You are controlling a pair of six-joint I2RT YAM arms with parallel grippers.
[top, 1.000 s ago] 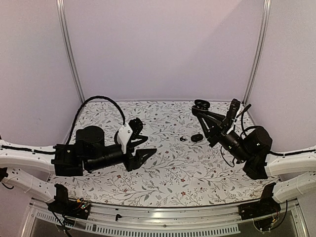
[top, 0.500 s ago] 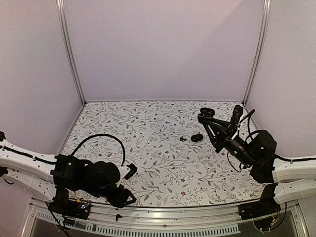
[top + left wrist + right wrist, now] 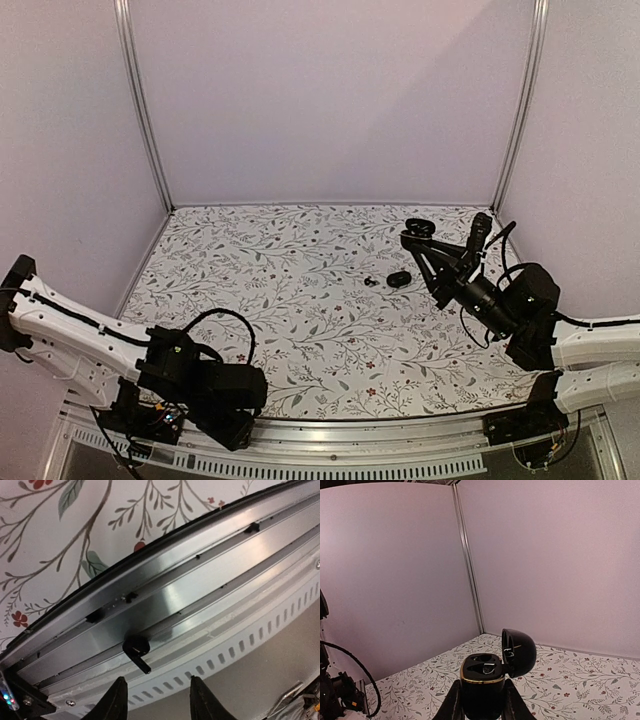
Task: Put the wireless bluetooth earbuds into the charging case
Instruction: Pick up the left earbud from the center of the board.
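Left gripper (image 3: 157, 692) has retreated over the floral table's (image 3: 300, 300) metal rail (image 3: 175, 600).

On desk (image 3: 300, 260), earbud (image 3: 371, 282) lies centre-right. Right of it, raised, case (image 3: 480, 672) in right gripper (image 3: 482, 702). At near-left edge, left gripper (image 3: 157, 700) over rail (image 3: 175, 595).

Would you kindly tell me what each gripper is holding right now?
Left gripper: open, holding nothing.
Right gripper: shut on the charging case, whose lid is open.
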